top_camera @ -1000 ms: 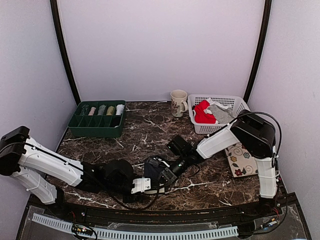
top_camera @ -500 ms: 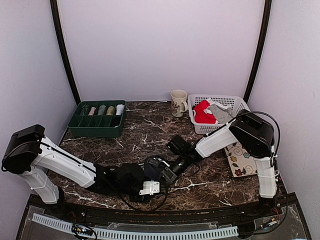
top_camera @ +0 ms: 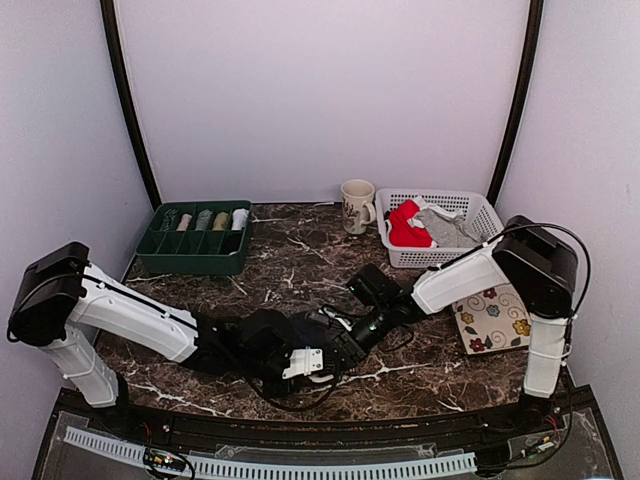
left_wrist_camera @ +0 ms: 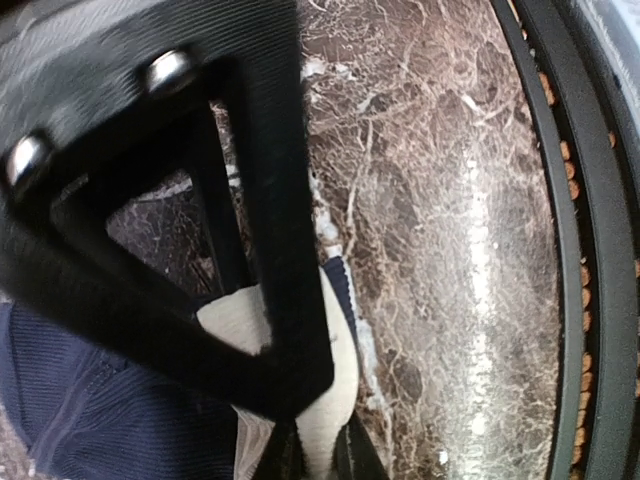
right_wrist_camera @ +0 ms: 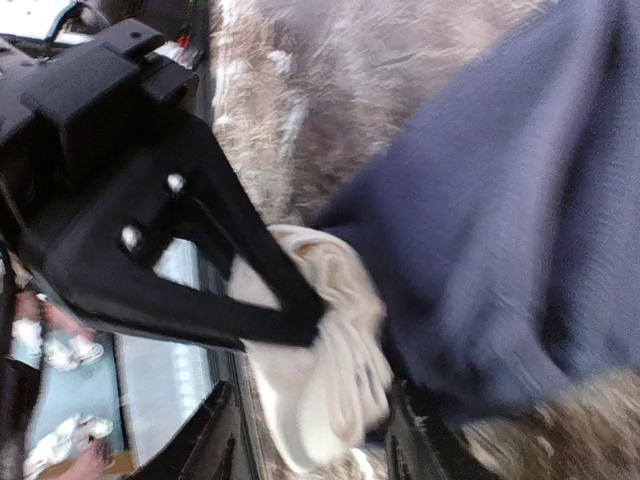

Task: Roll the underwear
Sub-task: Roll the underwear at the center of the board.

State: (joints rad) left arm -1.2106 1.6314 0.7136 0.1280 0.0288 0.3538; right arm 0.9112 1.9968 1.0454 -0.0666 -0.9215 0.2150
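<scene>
The dark navy underwear lies on the marble table near the front edge, its white waistband bunched up. My left gripper is shut on that white waistband, with navy cloth to its left. My right gripper is open, and the same white band lies loosely between its fingers. In the top view both grippers meet at the table's front centre, left gripper and right gripper, and they hide most of the garment. Red underwear and grey underwear lie in the white basket.
A mug stands left of the basket at the back. A green divided tray holding several rolled items sits at the back left. A floral mat lies at the right. The table's front rail runs close to the left gripper.
The left arm has reached right to the navy underwear and shut on its white waistband. The right gripper has opened, releasing the cloth, and its arm has shifted slightly right.
</scene>
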